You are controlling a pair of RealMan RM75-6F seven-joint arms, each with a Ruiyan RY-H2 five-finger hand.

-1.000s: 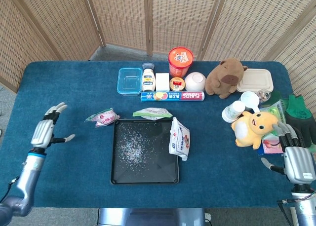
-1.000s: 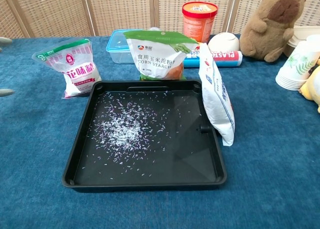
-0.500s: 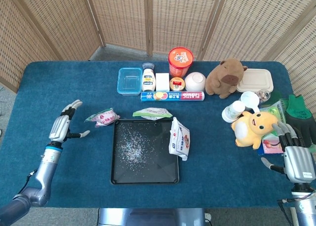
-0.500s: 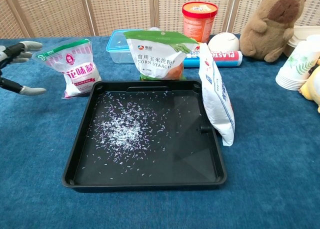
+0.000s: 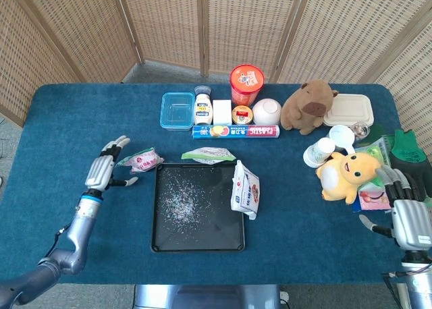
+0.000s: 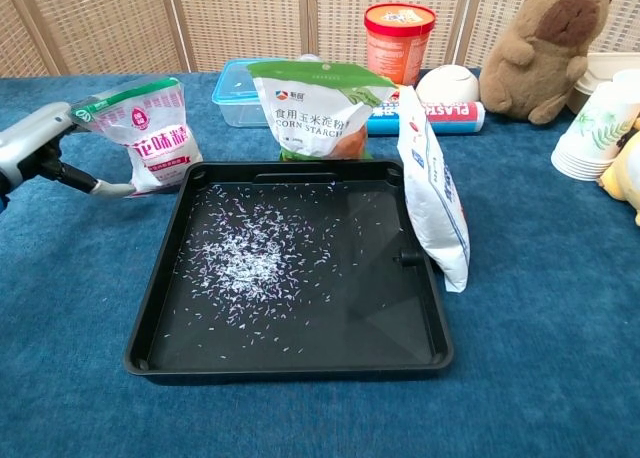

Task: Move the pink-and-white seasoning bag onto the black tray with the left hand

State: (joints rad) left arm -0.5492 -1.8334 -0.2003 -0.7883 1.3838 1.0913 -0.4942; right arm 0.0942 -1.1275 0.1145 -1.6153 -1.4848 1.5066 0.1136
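Note:
The pink-and-white seasoning bag (image 5: 141, 160) (image 6: 148, 136) stands on the blue table just left of the black tray's far left corner. The black tray (image 5: 169, 235) (image 6: 290, 363) lies mid-table, with white grains scattered inside. My left hand (image 5: 108, 171) (image 6: 35, 148) is open, fingers spread, right beside the bag's left edge; its fingertips (image 5: 131, 181) come up to the bag, and whether they touch it is unclear. My right hand (image 5: 407, 218) hovers open above the table's near right edge, far from the bag.
A green corn starch bag (image 6: 318, 106) leans at the tray's far rim and a white-blue bag (image 6: 433, 193) leans on its right rim. Behind stand a blue box (image 5: 177, 110), bottle, red tub (image 5: 246, 84), bowl and plastic-wrap box. Plush toys and cups (image 5: 322, 150) fill the right side.
My left hand has moved right and forward across the table, from the far left edge up to the seasoning bag's left side. The right hand has barely shifted.

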